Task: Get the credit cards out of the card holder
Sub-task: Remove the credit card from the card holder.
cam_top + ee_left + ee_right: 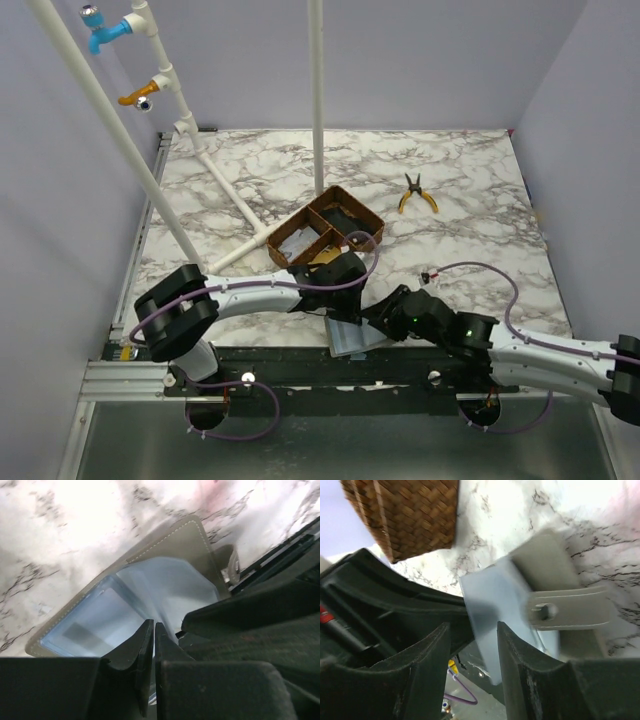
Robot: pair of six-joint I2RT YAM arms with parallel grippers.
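Card holder (165,587) open — left gripper (152,630) closed at its pocket; right gripper (474,630) parted; cards (295,240) in tray (360,205).

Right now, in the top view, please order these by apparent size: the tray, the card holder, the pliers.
1. tray, clearly largest
2. card holder, partly hidden, so its full size is unsure
3. pliers, similar in length but much thinner
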